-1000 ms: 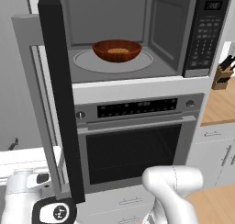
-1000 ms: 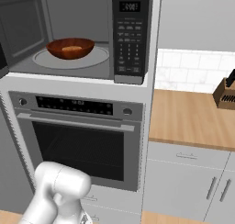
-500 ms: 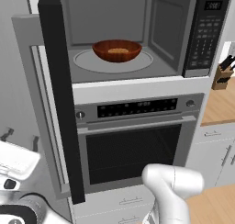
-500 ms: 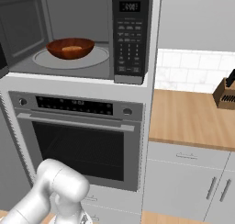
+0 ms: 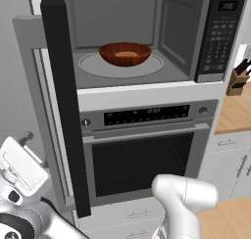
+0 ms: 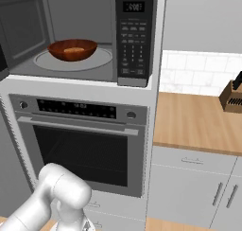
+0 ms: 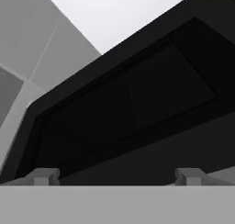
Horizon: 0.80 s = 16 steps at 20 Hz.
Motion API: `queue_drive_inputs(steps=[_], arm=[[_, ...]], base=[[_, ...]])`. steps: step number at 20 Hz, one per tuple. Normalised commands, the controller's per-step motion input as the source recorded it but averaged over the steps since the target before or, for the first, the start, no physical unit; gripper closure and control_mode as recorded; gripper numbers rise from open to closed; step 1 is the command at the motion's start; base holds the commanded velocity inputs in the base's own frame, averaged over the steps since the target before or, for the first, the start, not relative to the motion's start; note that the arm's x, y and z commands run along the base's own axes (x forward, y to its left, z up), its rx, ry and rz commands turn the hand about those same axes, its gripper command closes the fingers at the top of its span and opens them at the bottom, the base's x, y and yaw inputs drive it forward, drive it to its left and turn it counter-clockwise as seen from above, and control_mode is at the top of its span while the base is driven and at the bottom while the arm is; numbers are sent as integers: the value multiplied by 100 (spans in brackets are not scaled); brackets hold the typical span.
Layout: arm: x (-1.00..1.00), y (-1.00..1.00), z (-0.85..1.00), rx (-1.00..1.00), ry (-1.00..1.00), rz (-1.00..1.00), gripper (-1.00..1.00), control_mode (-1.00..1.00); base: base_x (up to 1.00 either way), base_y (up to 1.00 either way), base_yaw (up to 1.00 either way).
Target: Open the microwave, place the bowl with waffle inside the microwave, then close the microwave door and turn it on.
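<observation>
my arm has swung up and out to the left of the open microwave door [image 5: 62, 106] over the last second, and my pincer [image 7: 117, 176] now looks up along the door's dark glass, with both finger tips [image 7: 45, 176] spread wide and nothing between them, so it is released and empty. the wrist and hand have climbed back into the lower left corner of the left base view, just beside the bottom end of the door, where a moment ago only the tail of the hand was visible. nothing else has moved: the bowl [image 5: 125, 54] sits on the round glass turntable in the middle of the microwave [image 6: 80, 36] floor, upright, and the waffle [image 5: 126, 53] lies flat inside it. the door stands swung out on its left hinge, edge-on to the left base view. i judge that the placing step is done and that closing is the step in hand; my pincer is on the outer side of the door, which is the side i need to push from. the keypad panel [image 6: 134, 45] on the right of the cavity is untouched so far as i can tell, and starting the oven comes after the door is shut. the steel oven [image 6: 80, 145] below plays no part. i cannot tell whether my fingers touch the glass.
</observation>
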Motion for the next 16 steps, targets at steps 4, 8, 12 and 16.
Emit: queue_drive_inputs(steps=[4, 8, 12, 16], arm=[[0, -38, 6, 0, -9, -25, -100, -100], [0, -41, 5, 0, -9, -26, -100, -100], [0, -42, 4, 0, -8, -22, -100, -100], [0, -45, 0, 0, -8, -12, -100, -100]], base=[[0, 0, 0], [0, 0, 0], [0, 0, 0], [0, 0, 0]])
